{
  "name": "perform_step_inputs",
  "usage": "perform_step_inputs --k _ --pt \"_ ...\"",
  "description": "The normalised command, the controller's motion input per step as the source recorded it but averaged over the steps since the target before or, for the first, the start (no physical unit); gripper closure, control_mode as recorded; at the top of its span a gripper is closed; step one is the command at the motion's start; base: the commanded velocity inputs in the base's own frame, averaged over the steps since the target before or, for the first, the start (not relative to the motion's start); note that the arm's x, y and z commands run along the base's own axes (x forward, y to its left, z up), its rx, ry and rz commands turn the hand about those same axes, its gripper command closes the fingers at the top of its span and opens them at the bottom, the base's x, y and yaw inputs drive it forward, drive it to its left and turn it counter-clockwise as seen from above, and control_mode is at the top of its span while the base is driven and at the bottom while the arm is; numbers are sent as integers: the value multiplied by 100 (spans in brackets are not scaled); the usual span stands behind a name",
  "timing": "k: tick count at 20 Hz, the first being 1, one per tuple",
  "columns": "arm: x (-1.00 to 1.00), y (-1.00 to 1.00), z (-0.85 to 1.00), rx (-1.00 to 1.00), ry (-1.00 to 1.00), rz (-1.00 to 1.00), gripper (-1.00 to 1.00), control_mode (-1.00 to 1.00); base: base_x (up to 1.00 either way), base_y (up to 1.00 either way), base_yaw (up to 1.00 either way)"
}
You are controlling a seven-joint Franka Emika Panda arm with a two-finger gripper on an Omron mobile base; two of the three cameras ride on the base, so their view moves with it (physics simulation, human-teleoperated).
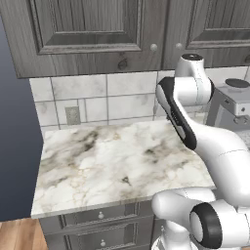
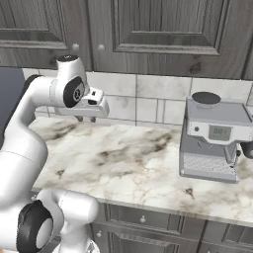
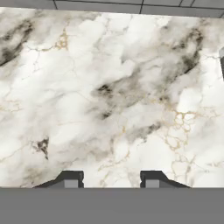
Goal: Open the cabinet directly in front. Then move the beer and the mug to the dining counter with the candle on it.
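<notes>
**Overhead, the cabinet is shut while the arm is poised above the marble counter**

Directly ahead, a dark grey wood-grain cabinet [image 1: 97,34] is mounted on the wall above a tiled backsplash. Its two raised-panel doors are closed, and two small round silver knobs [image 1: 154,47] are seen close together where the doors meet. Whatever is kept inside is hidden behind the doors.

Below, a white marble counter [image 1: 107,161] with grey-brown veins is laid over grey drawers [image 1: 97,217]. A silver coffee machine [image 2: 212,138] is placed on it at the right.

The white arm is bent above the counter, and the gripper [image 2: 85,118] is held low, just in front of the tiles, well beneath the knobs. In the hand view the jaws are pointed down at bare marble; the two dark fingertips [image 3: 70,179] are seen partly apart with nothing between them.

The door is judged to be rigid and light to swing, hinged at its outer edge, so it should move on an arc rather than straight out. The knob is small, smooth and likely slippery; it is best taken squarely from both sides, with the jaws closed behind its head. A shallow or off-centre hold could slip off as the pull is begun.
</notes>
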Motion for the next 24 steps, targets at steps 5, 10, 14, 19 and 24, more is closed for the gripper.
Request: perform_step_inputs --k 5,10,14,19,24 --pt "0 0 -5 0 -11 0 -100 -100 0 0 0" --pt "-9 0 0 1 -25 0 -100 -100 0 0 0" --pt "-33 -1 2 5 -34 0 -100 -100 0 0 0" --pt "-44 0 13 8 -39 0 -100 -100 0 0 0" --pt "-56 0 25 8 -50 0 -100 -100 0 0 0"
